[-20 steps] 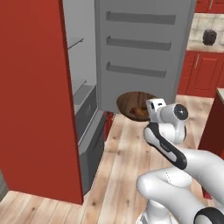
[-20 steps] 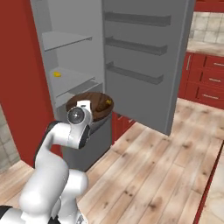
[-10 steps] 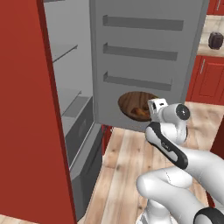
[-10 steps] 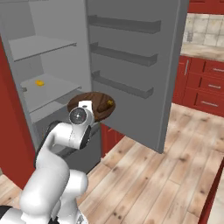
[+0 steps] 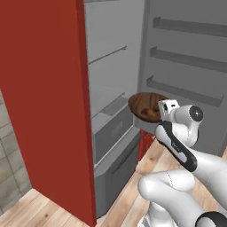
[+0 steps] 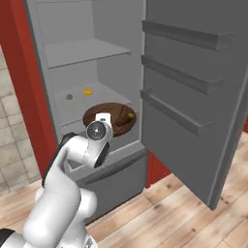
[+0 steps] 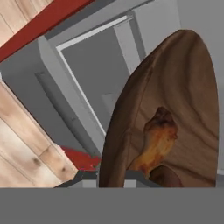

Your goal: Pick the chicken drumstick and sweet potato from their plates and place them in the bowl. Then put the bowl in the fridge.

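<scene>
I see the fridge [image 6: 87, 53] standing open in front of me. Its red side panel [image 5: 44, 111] is a big wall on my left, and the grey door [image 6: 193, 92] with its three door racks swings out on my right. Between the two there is a wide gap, and my arm sits in that gap.

My claw [image 6: 103, 119] is clenched on the near rim of the bowl [image 6: 110, 117]. The brown bowl hangs in the air just in front of the fridge's opening, at about the height of the lower shelf [image 6: 92, 99]. In the left base view the bowl [image 5: 146, 105] sits between the inside of the fridge and the door, close to the door's lowest rack [image 5: 184, 92], but I cannot tell if it touches.

The chicken drumstick [image 7: 156, 142] lies inside the bowl [image 7: 192, 100], near the middle. A dark rounded end of the sweet potato [image 7: 164, 177] peeks up just below it, at the edge near my claw.

Two small things, one yellow [image 6: 87, 91] and one grey [image 6: 69, 97], sit on the lower shelf, towards the back. The front part of that shelf is bare. Under it are the grey drawers [image 5: 113, 133], and below them the wooden floor [image 6: 193, 223] is open on my right.
</scene>
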Motion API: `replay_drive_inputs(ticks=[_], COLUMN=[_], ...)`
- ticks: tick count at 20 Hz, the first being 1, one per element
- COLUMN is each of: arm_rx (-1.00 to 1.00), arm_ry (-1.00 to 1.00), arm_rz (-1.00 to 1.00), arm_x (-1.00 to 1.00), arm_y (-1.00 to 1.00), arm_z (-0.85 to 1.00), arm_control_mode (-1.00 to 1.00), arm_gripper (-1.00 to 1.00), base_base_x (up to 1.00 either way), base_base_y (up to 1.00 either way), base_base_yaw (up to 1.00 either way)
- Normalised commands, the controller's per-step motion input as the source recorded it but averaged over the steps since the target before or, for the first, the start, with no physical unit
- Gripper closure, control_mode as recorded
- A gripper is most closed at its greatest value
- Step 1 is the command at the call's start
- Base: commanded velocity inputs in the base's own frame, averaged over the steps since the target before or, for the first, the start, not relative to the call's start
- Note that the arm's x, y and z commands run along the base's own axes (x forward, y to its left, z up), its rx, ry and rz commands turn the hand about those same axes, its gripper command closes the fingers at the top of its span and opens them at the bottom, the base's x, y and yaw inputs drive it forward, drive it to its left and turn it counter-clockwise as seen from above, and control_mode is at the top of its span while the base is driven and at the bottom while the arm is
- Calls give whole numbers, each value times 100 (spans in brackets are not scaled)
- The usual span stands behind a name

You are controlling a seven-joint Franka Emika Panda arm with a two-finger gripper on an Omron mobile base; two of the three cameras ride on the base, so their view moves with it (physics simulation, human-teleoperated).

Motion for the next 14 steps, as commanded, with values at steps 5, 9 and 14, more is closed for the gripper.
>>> replay_drive_inputs(ticks=[5, 9, 14], arm_rx=[0, 0, 0], arm_ry=[0, 0, 0], arm_rz=[0, 0, 0], arm_x=[0, 0, 0], arm_y=[0, 0, 0], arm_z=[0, 0, 0], arm_control_mode=[100, 100, 100], arm_gripper=[100, 100, 100], base_base_x=[53, 38, 26], base_base_y=[-18, -32, -23], base_base_yaw=[45, 25, 23])
